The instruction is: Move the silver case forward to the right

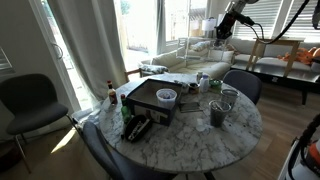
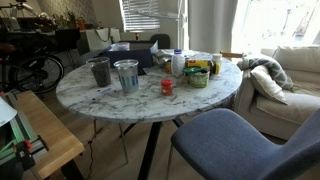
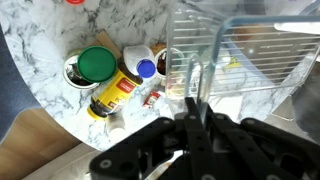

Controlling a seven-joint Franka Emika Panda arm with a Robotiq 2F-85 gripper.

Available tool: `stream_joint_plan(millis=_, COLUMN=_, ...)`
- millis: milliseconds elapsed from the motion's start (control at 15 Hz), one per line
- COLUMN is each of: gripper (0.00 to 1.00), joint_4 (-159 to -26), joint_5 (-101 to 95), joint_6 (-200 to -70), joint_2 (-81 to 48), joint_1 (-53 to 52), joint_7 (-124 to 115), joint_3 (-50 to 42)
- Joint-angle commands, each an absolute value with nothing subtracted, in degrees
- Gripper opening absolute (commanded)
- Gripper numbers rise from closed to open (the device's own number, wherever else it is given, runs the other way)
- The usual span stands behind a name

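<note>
Gripper [image 3: 195, 114] fingers are clenched on the clear wall of the case [image 3: 250, 55], high over the table [image 3: 40, 50]. Beside the case, a green-lidded jar [image 3: 97, 65] stands among bottles [image 3: 147, 68].

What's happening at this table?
The Panda arm's pincer hangs high above the round marble table, holding the clear case by its wall; the pincer looks closed in the wrist view. The clear case is held up high, above a green-lidded jar and a yellow bottle. The move has started.
</note>
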State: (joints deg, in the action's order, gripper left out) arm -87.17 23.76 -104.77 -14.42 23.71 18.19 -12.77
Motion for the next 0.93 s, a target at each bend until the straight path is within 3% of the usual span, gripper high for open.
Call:
stream_joint_plan(millis=0, gripper=0.06, joint_4=-86.2, joint_5=23.8, joint_6=-104.5, joint_2=-15.0, joint_1=23.7, joint_7=18.1, joint_3=-12.9)
stream_joint_plan(millis=200, gripper=0.06, joint_4=-85.9, joint_5=23.7, joint_6=-104.5, joint_2=-15.4, joint_1=23.8, joint_7=18.0, joint_3=-12.9)
stream_joint_plan(millis=267, gripper=0.01, joint_4=-85.9, joint_5=23.7, joint_6=-104.5, joint_2=-15.5, joint_1=23.8, joint_7=18.0, joint_3=-12.9)
stream_joint_plan(millis=867, gripper=0.01, joint_4=-61.1, joint_5=16.0, joint_6=-104.9, joint_2=-38.1, joint_1=19.3, joint_7=-5.3, joint_3=-10.3)
